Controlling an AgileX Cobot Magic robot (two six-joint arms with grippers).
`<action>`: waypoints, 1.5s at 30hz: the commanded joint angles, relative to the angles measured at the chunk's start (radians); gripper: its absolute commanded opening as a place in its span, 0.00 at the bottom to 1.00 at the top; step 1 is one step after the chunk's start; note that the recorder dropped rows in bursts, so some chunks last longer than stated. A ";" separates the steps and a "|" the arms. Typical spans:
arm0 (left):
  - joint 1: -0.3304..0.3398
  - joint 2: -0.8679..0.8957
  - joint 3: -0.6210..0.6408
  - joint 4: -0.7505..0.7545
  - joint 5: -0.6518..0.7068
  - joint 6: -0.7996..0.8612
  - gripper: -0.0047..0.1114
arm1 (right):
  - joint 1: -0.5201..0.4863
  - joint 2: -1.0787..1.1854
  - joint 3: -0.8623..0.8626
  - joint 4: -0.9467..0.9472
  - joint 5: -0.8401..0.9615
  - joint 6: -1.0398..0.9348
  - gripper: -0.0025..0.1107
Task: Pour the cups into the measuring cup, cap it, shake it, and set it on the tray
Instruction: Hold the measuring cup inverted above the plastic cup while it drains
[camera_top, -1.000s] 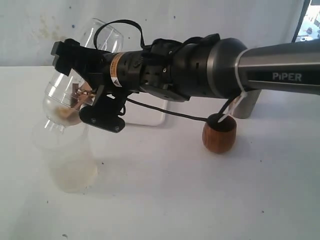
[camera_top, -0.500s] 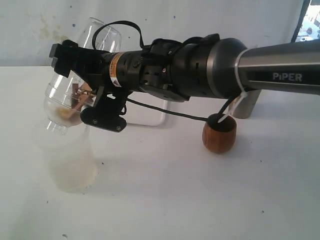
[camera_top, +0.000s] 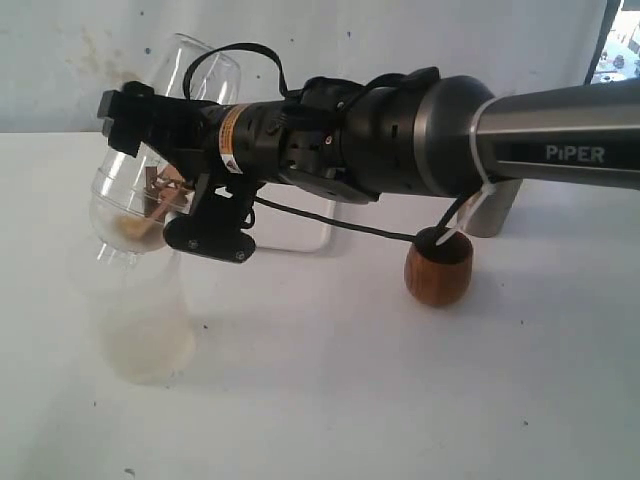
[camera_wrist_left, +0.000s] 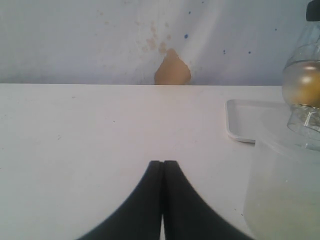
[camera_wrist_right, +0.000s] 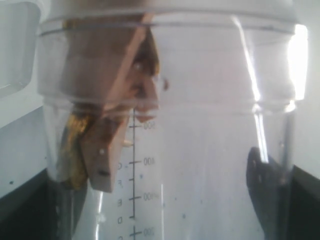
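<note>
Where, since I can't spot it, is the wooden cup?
Exterior view: the wooden cup stands upright right of centre, beneath the right arm, near the steel tumbler.

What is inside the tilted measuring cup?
Brown wood-like pieces lie at the measuring cup's lower end, above the frosted cup. The right gripper hides its middle.

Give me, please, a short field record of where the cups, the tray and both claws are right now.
right claw: shut on measuring cup, tilted mouth-down
contents: brown pieces near its mouth
frosted cup: below, meeting measuring cup's mouth
left claw: shut, holding nothing
wooden cup: upright on table, untouched
steel tumbler: behind the arm, partly hidden
tray: flat on table, partly hidden
</note>
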 joint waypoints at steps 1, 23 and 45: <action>0.002 0.004 -0.002 -0.012 -0.002 0.001 0.93 | 0.000 -0.018 0.000 0.003 -0.045 -0.013 0.02; 0.002 0.004 -0.002 -0.012 -0.002 0.001 0.93 | 0.000 -0.018 0.000 0.003 -0.073 -0.067 0.02; 0.002 0.004 -0.002 -0.012 -0.002 0.001 0.93 | 0.000 -0.018 0.000 0.003 -0.082 -0.069 0.02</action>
